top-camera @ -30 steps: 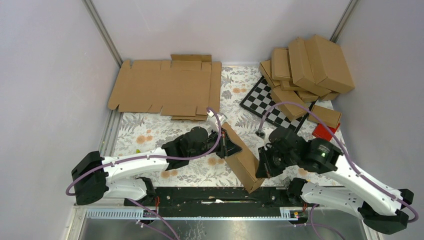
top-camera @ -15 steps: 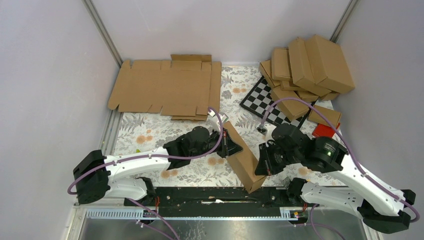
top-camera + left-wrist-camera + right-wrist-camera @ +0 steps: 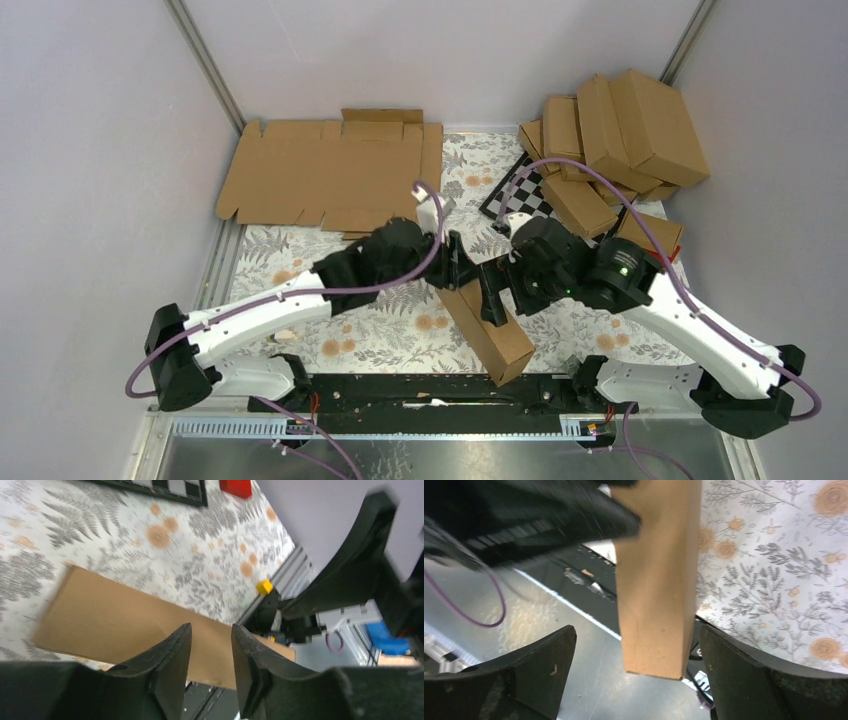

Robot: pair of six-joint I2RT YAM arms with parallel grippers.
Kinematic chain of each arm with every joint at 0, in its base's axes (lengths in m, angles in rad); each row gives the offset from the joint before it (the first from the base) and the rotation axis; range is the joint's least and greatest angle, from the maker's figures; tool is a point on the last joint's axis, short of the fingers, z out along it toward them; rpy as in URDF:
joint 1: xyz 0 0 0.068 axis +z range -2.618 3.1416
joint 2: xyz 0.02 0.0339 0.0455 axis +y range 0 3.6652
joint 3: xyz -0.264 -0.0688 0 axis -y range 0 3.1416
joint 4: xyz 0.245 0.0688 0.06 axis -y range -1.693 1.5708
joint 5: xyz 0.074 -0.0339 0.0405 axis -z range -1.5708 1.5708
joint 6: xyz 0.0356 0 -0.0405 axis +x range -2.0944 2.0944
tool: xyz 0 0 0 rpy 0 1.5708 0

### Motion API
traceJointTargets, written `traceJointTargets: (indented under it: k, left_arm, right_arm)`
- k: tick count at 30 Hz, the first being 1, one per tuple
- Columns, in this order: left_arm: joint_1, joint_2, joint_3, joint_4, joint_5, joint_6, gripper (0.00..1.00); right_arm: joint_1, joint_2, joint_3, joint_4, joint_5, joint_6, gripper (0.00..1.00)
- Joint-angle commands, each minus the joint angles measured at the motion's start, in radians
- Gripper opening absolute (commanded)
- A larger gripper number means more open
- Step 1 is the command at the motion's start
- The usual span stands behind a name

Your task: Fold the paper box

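The box's (image 3: 497, 340) far end is covered in the top view by the left gripper (image 3: 457, 268) and right gripper (image 3: 490, 292), so whether it's being pinched by the left one can't be told. The left wrist view is pretty smeared, and the red block (image 3: 236, 486) and checkerboard (image 3: 165, 487) are clipped by its top edge. In the right wrist view the box's upper end is cut off by the top edge, and part of its left side is behind a blurred black shape (image 3: 539, 515).

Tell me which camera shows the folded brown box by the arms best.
Top external: the folded box shows nearly its full length, lying diagonally. Left wrist shows one long face, partly behind the left gripper. Right wrist shows only one end, framed by the open right gripper.
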Motion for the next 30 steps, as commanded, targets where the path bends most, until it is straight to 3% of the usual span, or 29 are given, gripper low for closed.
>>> traceJointTargets:
  k: [1, 5, 11, 17, 30]
  left_arm:
    - [0.146, -0.029, 0.091, -0.150, 0.047, 0.035, 0.38]
    - [0.263, -0.011, 0.106, -0.146, 0.148, 0.060, 0.24]
    - [0.318, 0.036, 0.119, -0.094, 0.228, 0.078, 0.11]
    - [0.349, 0.059, 0.078, -0.037, 0.290, 0.063, 0.07]
    - [0.376, 0.053, -0.163, 0.182, 0.345, -0.029, 0.01]
  right_arm:
    - [0.004, 0.057, 0.005, -0.024, 0.116, -0.087, 1.00]
    - [0.005, 0.074, -0.048, 0.015, 0.091, -0.101, 1.00]
    - [0.005, 0.106, -0.128, 0.043, 0.070, -0.094, 1.00]
    - [0.006, 0.100, -0.168, 0.055, 0.041, -0.081, 1.00]
    - [0.007, 0.090, -0.169, 0.055, 0.026, -0.078, 1.00]
